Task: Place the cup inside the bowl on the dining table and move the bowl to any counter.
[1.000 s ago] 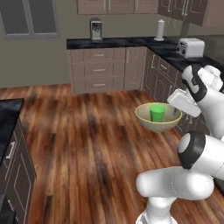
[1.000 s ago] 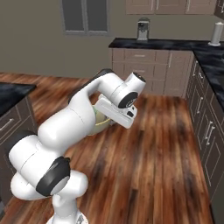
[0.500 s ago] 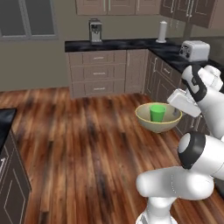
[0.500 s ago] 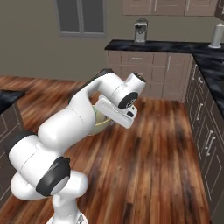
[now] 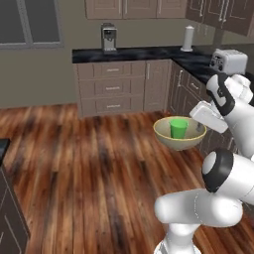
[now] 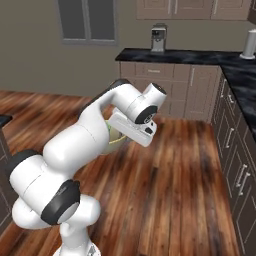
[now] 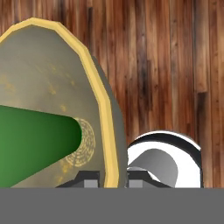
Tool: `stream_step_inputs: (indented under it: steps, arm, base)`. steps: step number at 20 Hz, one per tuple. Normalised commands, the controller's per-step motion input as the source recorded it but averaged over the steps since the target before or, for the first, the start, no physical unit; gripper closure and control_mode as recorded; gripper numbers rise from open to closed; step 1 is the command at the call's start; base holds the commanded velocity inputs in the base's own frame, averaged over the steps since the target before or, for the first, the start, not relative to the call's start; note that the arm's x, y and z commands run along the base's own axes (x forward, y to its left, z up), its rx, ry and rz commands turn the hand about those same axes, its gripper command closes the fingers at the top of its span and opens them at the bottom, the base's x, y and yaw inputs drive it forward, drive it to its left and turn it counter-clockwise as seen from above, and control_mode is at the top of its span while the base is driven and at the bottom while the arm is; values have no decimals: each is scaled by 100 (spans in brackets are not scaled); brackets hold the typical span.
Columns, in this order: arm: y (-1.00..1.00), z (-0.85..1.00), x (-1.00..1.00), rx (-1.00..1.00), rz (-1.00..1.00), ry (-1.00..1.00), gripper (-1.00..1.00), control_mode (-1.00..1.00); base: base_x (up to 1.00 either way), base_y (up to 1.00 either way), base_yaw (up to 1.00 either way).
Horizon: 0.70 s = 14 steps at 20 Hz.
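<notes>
Wood-plank kitchen floor below, black-topped wall surface (image 5: 149, 53) with taupe drawers ahead of the tool, toaster (image 5: 229, 61) and paper-towel roll (image 5: 187, 38) on it. Tool (image 7: 113, 177) pinching the rim of the bowl (image 5: 179, 134), one finger inside the wall and one outside. Bowl carried in mid-air, well above the floor, not yet over any surface. Cup (image 5: 178, 128) upright inside the bowl, just left of the tool.

Handling, as judged: bowl stiff and smooth, held by one edge only, so liable to pivot or slip if swung hard; cup light and loose, apt to slide or tip on any tilt. Level carry advised.

Left base view gives bowl, cup and surface together. Right base view hides most of the bowl (image 6: 116, 136) behind the arm. Hand view alone confirms the rim grip (image 7: 103, 100) and the cup's base against the bowl's inside (image 7: 39, 140).
</notes>
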Motion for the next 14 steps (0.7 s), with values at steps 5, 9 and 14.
stream_step_inputs:
  steps: [5, 9, 14]
  arm:
    - [0, 0, 0, 0, 0, 0, 100, 100]
    - [0, 0, 0, 0, 0, 0, 100, 100]
    - [0, 0, 0, 0, 0, 0, 100, 100]
  base:
    - [66, -30, 0]
    - [70, -28, 0]
    - [68, -33, 0]
